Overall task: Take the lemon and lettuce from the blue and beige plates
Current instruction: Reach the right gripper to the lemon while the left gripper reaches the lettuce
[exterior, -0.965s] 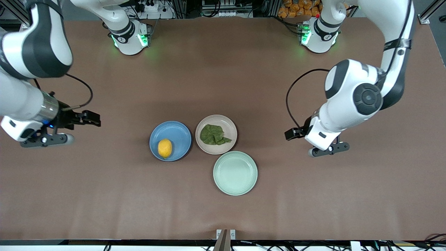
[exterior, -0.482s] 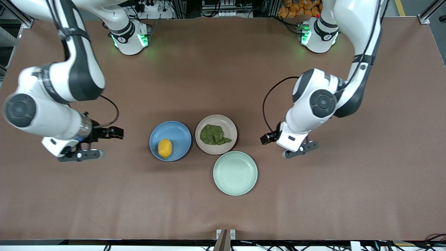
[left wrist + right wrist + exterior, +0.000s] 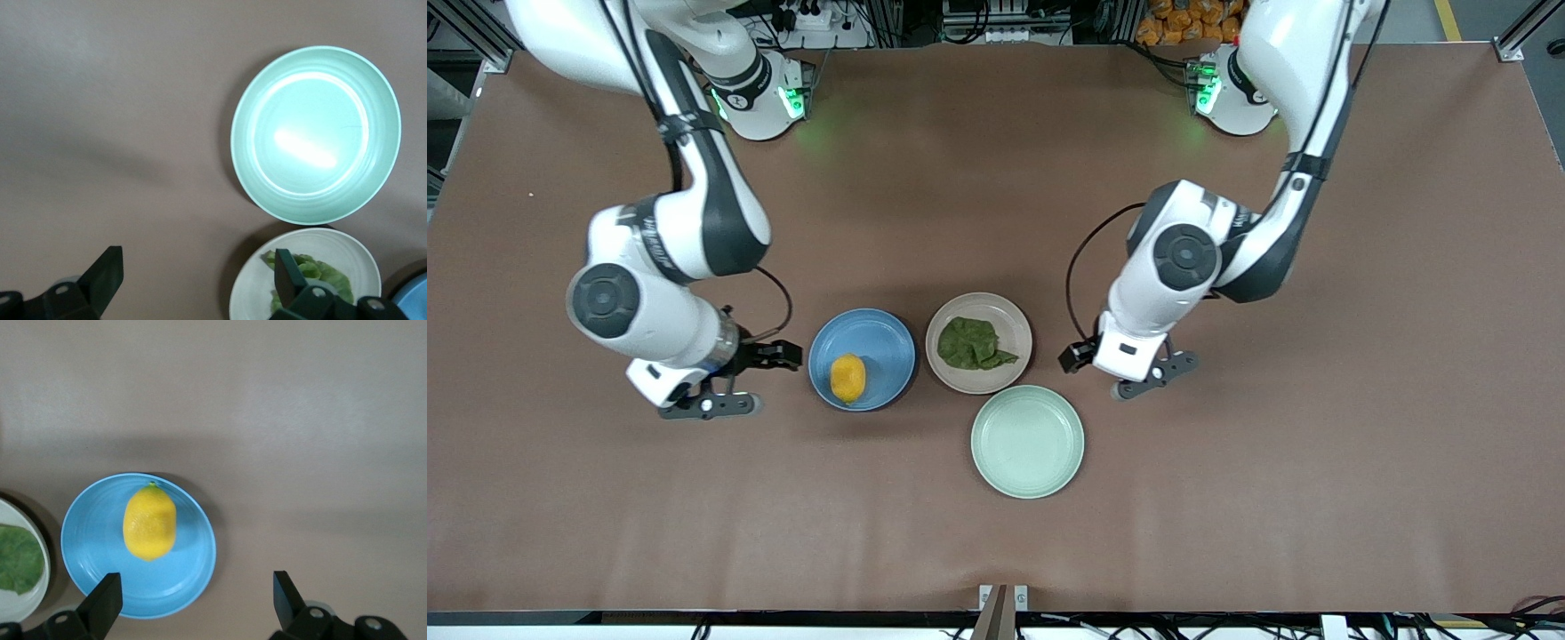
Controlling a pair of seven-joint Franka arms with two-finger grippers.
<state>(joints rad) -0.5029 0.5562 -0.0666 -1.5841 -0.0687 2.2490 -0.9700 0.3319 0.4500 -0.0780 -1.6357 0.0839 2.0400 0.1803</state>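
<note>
The lemon (image 3: 847, 378) lies on the blue plate (image 3: 889, 333). The lettuce (image 3: 971, 344) lies on the beige plate (image 3: 1009, 316), which nearly touches the blue one. My right gripper (image 3: 711, 396) hangs open and empty beside the blue plate, toward the right arm's end. In the right wrist view the gripper (image 3: 195, 600) has one finger over the blue plate's (image 3: 193, 580) rim, short of the lemon (image 3: 149, 523). My left gripper (image 3: 1138, 373) hangs open and empty beside the beige plate. In the left wrist view the gripper (image 3: 197, 277) has one finger over the beige plate (image 3: 347, 250) and lettuce (image 3: 323, 272).
A pale mint-green plate (image 3: 1027, 442) stands empty, nearer the front camera than the beige plate, touching it; it also shows in the left wrist view (image 3: 313, 133). Brown table cloth (image 3: 996, 204) spreads all round the plates.
Both arms have swung inward from the table's ends toward the plates and come lower. The lemon, lettuce and plates have not moved.
</note>
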